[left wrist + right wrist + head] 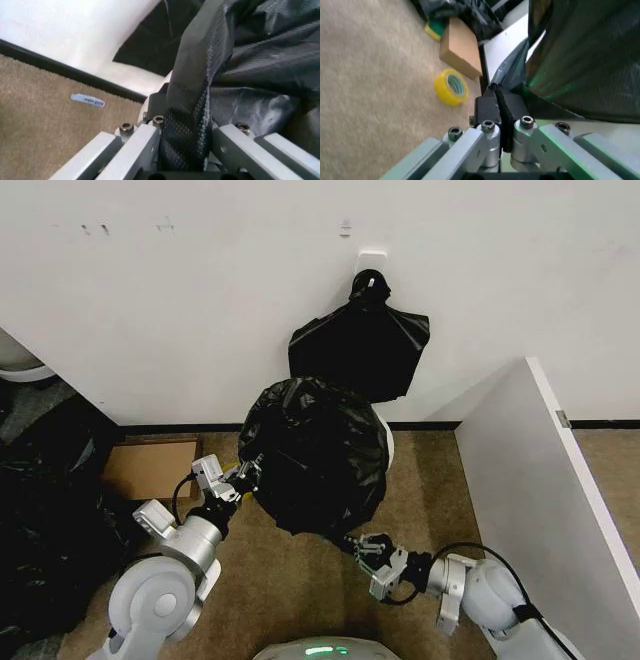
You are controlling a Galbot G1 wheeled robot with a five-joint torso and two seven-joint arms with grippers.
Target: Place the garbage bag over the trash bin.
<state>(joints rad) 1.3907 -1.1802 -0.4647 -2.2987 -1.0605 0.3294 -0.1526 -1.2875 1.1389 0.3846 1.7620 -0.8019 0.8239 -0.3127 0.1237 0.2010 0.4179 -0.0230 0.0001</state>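
Note:
The glossy black garbage bag [315, 455] bulges over the trash bin [388, 448], of which just a white sliver shows at the bag's right side. My left gripper [245, 473] is shut on the bag's left edge. In the left wrist view a strip of the garbage bag [250, 56] runs down between the left gripper's [186, 157] fingers. My right gripper [365, 548] is shut on the bag's near lower edge. In the right wrist view the right gripper [499, 103] pinches a thin fold of the garbage bag [585, 56].
A squarish black bag [360, 345] hangs from a wall hook just behind the bin. A cardboard box [150, 468] and a dark heap [40, 510] lie to the left. A white partition [540, 480] stands to the right. A yellow tape roll [451, 86] lies on the carpet.

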